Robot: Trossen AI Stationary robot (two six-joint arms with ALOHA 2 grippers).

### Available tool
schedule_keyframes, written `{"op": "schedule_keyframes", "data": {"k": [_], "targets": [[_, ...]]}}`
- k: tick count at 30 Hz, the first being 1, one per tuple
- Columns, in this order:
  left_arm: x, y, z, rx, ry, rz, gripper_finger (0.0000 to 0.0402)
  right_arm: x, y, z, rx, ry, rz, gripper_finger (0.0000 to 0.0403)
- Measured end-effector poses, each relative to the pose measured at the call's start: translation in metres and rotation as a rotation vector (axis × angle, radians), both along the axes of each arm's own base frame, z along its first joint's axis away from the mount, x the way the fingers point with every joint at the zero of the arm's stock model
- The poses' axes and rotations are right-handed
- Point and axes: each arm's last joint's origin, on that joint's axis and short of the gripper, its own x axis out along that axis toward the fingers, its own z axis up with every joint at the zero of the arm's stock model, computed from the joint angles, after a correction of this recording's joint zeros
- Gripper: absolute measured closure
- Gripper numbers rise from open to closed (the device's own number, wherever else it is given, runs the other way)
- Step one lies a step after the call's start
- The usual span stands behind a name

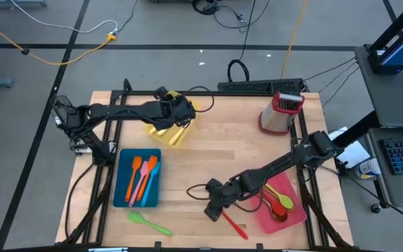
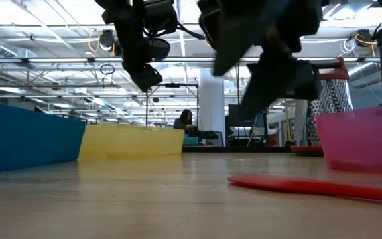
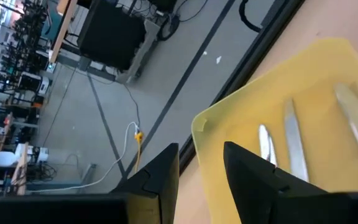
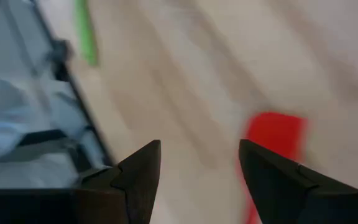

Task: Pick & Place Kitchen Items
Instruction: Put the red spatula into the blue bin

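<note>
My left gripper [image 1: 185, 116] hangs open and empty above the yellow tray [image 1: 165, 130] at the table's far middle. In the left wrist view its fingers [image 3: 201, 146] stand over the tray's corner [image 3: 199, 124], where metal utensils [image 3: 291, 140] lie. My right gripper [image 1: 212, 208] is open and empty above the table near the front, just left of a red spatula [image 1: 234, 225] that lies flat on the wood [image 2: 310, 186]. Its blade [image 4: 276, 133] shows ahead of the right fingers [image 4: 199, 143]. A green spatula [image 1: 150, 222] lies on the table at the front left.
A blue tray [image 1: 138, 178] on the left holds orange, pink and blue utensils. A red tray [image 1: 285, 208] at the front right holds green, orange and red spoons. A red-topped metal grater [image 1: 280, 112] stands at the far right. Bare wood lies in the table's middle.
</note>
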Motion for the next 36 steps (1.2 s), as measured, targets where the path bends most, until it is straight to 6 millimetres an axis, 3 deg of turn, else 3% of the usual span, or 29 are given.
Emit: {"op": "schedule_keyframes", "data": {"k": [5, 11, 18, 28, 36], "targets": [[-0.002, 0.007, 0.000, 0.000, 0.006, 0.018, 0.0270, -0.003, 0.008, -0.014, 0.012, 0.073, -0.035, 0.0193], [-0.005, 0.013, 0.000, -0.019, 0.001, 0.031, 0.0270, -0.016, 0.000, -0.022, -0.108, 0.205, -0.022, 0.0193], [-0.006, 0.019, -0.003, -0.116, -0.008, -0.009, 0.0270, -0.008, -0.006, -0.020, -0.145, 0.124, 0.011, 0.0193], [-0.011, 0.032, -0.003, -0.125, -0.013, 0.024, 0.0270, -0.003, 0.003, -0.050, -0.186, 0.156, 0.074, 0.0193], [-0.015, 0.044, -0.002, -0.115, -0.040, 0.062, 0.0270, -0.012, 0.006, -0.055, -0.431, 0.136, 0.170, 0.0193]]}}
